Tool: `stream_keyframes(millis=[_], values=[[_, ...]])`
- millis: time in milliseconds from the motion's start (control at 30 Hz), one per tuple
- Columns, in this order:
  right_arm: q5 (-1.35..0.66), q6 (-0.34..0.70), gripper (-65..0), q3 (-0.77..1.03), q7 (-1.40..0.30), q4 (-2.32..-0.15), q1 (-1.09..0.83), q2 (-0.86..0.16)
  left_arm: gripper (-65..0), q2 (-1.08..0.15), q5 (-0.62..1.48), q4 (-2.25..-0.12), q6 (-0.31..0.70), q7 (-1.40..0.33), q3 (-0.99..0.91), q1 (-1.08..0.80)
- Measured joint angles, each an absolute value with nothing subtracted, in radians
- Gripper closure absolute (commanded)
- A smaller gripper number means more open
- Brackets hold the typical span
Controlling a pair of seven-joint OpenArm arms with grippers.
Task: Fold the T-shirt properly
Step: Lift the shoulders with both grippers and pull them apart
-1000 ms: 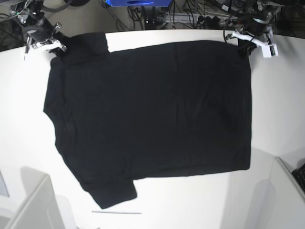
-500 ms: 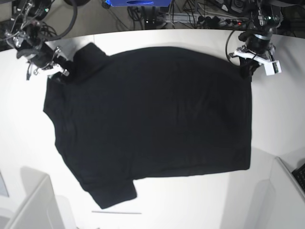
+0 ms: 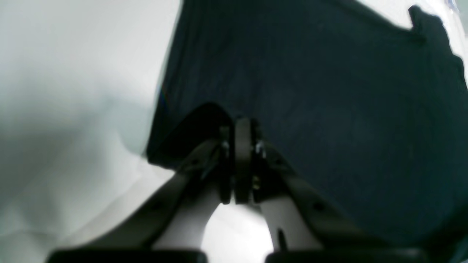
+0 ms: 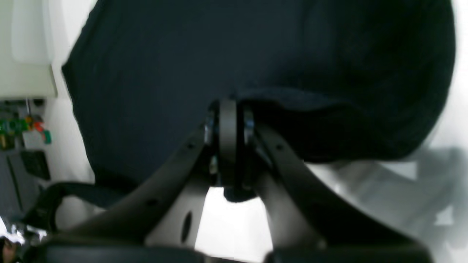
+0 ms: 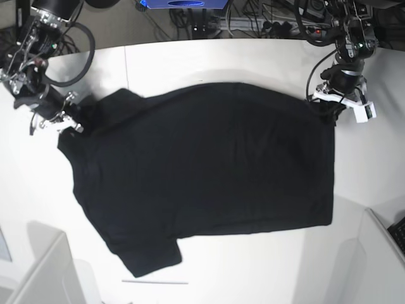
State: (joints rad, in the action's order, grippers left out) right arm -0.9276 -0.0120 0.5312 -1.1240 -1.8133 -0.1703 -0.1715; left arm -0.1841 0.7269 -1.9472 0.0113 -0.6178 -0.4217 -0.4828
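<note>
black t-shirt (image 5: 202,177) on white table (image 5: 253,272), corners clenched by left claw (image 5: 330,113) and right claw (image 5: 74,119).

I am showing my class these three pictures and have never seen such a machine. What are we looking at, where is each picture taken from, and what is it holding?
This is a robot with two arms at a white table. One picture looks down from above; the other two come from cameras on each wrist, looking along the pincers. A black T-shirt lies spread on the table. The left gripper is shut on the shirt's far hem corner, seen close up. The right gripper is shut on the far edge at the shoulder end. Both pinched corners are raised off the table.
</note>
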Motion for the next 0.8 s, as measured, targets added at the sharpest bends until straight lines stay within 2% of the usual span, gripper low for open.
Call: stream_keyframes(millis=[100,267,367,700,800], values=[[-0.935,-0.012,0.0,0.528,-1.127,-1.754,-0.133,-0.193,0.0,-0.185,0.727,-1.946,0.010,-0.618,-0.422,-0.463],[-0.930,-0.012,0.0,0.529,-1.119,-1.670,-0.064,-0.222,0.0,-0.183,0.727,-1.916,-0.057,-0.625,-0.422,-0.421],[-0.934,-0.012,0.0,0.526,-1.126,-1.623,-0.030,-0.227,0.0,-0.185,0.727,-1.913,-0.057,-0.698,-0.423,-0.389],[-0.934,-0.012,0.0,0.400,-1.065,-1.493,0.054,-0.287,0.0,-0.184,0.727,-1.910,-0.057,-0.715,-0.423,-0.348],[-0.927,-0.015,0.0,0.372,-1.039,-1.444,0.081,-0.294,0.0,-0.183,0.727,-1.908,-0.110,-0.717,-0.423,-0.342]])
